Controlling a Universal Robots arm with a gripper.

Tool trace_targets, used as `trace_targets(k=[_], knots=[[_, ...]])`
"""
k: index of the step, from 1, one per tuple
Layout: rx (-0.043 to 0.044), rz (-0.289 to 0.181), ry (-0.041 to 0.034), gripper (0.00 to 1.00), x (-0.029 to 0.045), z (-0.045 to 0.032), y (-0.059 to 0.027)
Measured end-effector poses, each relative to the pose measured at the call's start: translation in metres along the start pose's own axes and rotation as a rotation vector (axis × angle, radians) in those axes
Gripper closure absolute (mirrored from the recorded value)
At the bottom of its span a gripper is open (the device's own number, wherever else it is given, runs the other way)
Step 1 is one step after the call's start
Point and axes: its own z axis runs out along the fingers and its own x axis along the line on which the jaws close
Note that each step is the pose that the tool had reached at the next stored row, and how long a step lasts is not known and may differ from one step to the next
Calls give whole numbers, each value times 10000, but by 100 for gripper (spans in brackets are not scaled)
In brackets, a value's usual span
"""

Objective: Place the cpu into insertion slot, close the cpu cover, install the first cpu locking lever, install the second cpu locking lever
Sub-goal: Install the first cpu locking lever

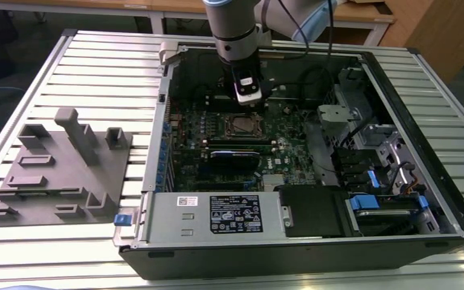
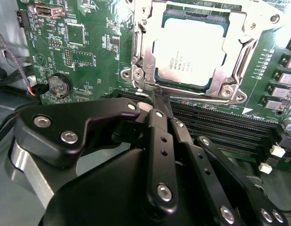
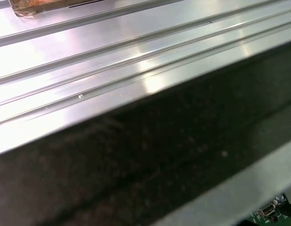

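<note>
Slatted aluminium table (image 1: 95, 66) carries everything, with wooden furniture (image 1: 434, 30) behind it; on the exterior view's left lies a grey moulded fixture (image 1: 55, 175), and beside it an open computer case (image 1: 296, 261) on its side; inside the case sits the green motherboard (image 1: 190, 124); the cpu (image 2: 190, 56) lies seated in the insertion slot (image 1: 241, 126), and the cpu cover (image 2: 143, 52) is folded flat around it; my gripper (image 2: 157, 99) hangs over the board just beside the socket, fingers drawn together, tips at the thin lever rod (image 2: 197, 96) by the cover's corner; whether they pinch it I cannot tell; the first wrist view gives table slats and the case's dark wall; the second wrist view gives the chip close up.
</note>
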Motion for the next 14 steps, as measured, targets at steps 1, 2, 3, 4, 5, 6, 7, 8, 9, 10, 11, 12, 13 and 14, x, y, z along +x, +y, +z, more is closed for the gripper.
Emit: trace_targets(k=[1, 2, 3, 4, 5, 6, 7, 8, 9, 10, 11, 12, 13, 14], knots=[[-1, 3, -1, 89, -1, -5, 1], [-1, 6, -1, 89, -2, -9, 2], [-7, 14, 0, 89, -2, -9, 3], [-23, 36, 6, 89, -1, -10, 2], [-40, 62, 14, 89, -1, -11, 2], [-56, 88, 19, 89, -1, -11, 3], [-70, 115, 21, 89, -1, -11, 4], [-84, 140, 25, 89, -1, -11, 6], [-91, 163, 25, 89, -1, -11, 7], [-92, 184, 25, 89, 0, -12, 8], [-92, 207, 25, 89, 1, -12, 10], [-91, 230, 23, 89, 3, -13, 11], [-93, 254, 21, 89, 5, -13, 12], [-95, 278, 20, 89, 8, -13, 14]])
